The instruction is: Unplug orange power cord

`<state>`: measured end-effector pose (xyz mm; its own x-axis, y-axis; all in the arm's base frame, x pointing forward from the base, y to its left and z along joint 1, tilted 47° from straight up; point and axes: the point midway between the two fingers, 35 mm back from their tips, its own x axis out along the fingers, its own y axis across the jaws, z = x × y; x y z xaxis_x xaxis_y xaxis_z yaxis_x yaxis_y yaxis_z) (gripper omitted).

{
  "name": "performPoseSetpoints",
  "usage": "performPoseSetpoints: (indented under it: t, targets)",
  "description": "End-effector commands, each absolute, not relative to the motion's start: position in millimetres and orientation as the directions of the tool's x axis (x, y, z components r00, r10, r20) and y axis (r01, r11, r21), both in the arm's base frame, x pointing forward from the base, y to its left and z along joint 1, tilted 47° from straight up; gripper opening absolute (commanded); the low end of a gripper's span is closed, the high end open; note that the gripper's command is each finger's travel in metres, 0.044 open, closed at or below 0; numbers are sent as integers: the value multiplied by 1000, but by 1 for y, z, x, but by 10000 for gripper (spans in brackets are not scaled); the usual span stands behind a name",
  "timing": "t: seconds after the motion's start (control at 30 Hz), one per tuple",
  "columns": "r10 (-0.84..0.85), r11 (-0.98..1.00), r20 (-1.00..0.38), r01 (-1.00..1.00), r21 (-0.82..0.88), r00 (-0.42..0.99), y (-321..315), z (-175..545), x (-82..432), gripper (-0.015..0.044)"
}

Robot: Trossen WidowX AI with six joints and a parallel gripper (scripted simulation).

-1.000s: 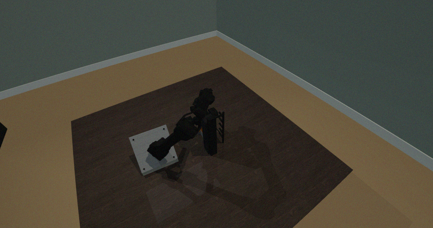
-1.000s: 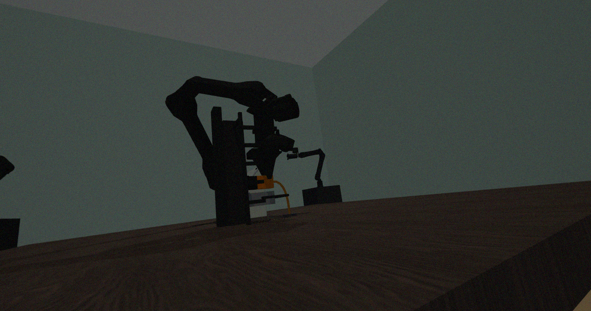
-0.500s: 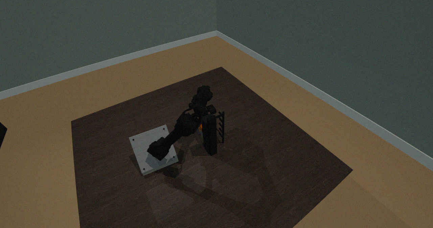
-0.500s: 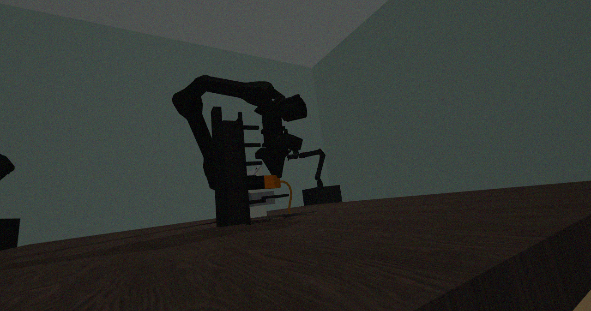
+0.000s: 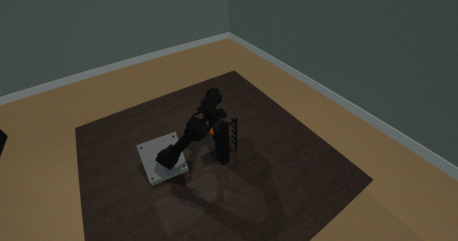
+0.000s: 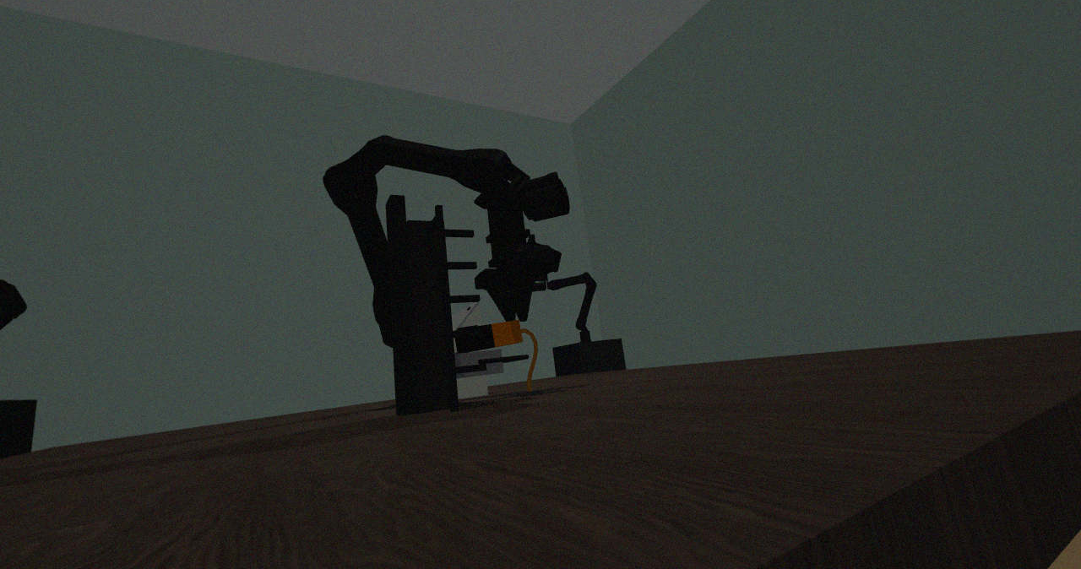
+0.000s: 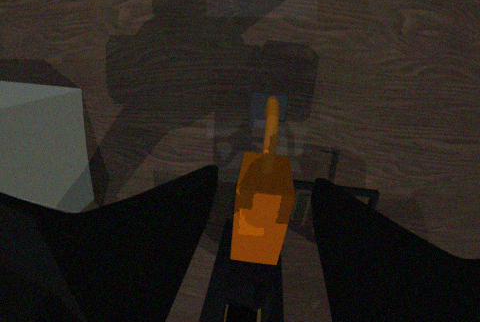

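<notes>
The orange plug (image 5: pixel 211 131) (image 6: pixel 507 333) (image 7: pixel 261 227) lies level above the table. Its black front (image 6: pixel 473 337) points toward the tall black tower, which may be the power strip (image 5: pixel 221 143) (image 6: pixel 425 316). In the wrist view two thin yellow prongs show beyond that front at the bottom edge; whether their tips sit in a socket is cut off. The orange cord (image 6: pixel 535 358) (image 7: pixel 271 122) curves down from the plug's rear. My gripper (image 6: pixel 517 319) (image 7: pixel 265 182) is open. Its fingertips are just above the plug, one each side, with gaps beside it in the wrist view.
A black rack with several pegs (image 5: pixel 236 137) stands beside the tower. My arm's base stands on a white slab (image 5: pixel 147 159). Grey and white blocks (image 6: pixel 472 387) sit below the plug. A second arm on a dark box (image 6: pixel 589 358) stands in the background.
</notes>
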<state>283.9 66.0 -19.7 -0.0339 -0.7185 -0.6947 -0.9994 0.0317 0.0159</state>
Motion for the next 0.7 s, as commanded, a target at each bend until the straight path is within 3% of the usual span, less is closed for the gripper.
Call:
performPoseSetpoints:
  t: [0.0,0.17,0.3,0.67]
  targets:
    - [-718,34,-695,-999,13,-34,66,-19,284,315]
    - [-716,34,-697,-999,13,-33,85,-31,286,440]
    - [-716,34,-698,-999,12,-33,115,-52,285,440]
    - [-716,34,-698,-999,12,-33,117,-53,285,440]
